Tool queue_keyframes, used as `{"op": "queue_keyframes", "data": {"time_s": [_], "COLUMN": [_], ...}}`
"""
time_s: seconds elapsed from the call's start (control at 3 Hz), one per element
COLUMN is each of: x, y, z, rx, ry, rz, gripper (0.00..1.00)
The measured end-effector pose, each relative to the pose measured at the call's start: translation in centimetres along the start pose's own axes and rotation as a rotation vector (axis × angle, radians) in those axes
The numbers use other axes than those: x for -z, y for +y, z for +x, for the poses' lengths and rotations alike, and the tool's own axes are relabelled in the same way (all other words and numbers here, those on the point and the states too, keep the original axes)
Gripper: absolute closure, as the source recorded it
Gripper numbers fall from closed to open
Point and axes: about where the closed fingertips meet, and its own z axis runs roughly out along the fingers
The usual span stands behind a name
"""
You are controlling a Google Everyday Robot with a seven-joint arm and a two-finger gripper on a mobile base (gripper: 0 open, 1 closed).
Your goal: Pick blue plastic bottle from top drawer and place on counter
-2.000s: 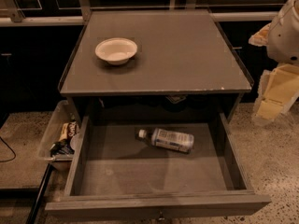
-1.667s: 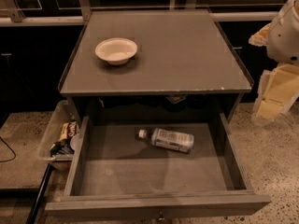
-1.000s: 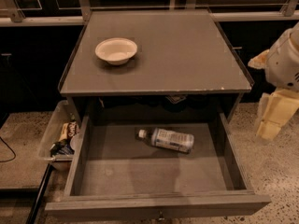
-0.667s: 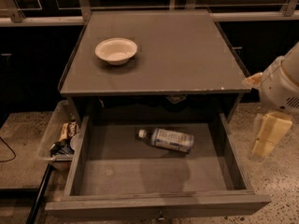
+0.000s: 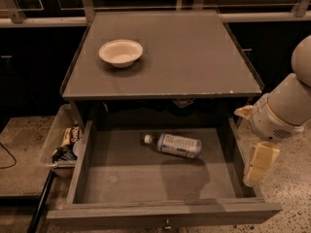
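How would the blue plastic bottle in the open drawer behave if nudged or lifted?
The blue plastic bottle lies on its side on the flat floor of the top drawer, so a nudge would probably roll it. Small and plastic, it likely lifts lightly, though its smooth wall may slip. The gripper hangs just right of the drawer.

High view over counter (image 5: 194,57) and top drawer (image 5: 121,178), gripper (image 5: 260,165) at right
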Motion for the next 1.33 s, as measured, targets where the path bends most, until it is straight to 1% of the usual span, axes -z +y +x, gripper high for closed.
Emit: {"op": "queue_keyframes", "data": {"time_s": [0.33,0.67,1.0,1.33], "x": [0.0,-1.9,-5.6,-8.2], "y": [0.0,0.0,-1.0,-2.3], "z": [0.0,-0.5,-1.7,-2.8], "rx": [0.000,-0.001,0.023,0.051], "ry": [0.000,-0.033,-0.080,-0.134], "rz": [0.000,-0.033,-0.058,-0.045], "gripper": [0.00,0.00,0.00,0.00]}}
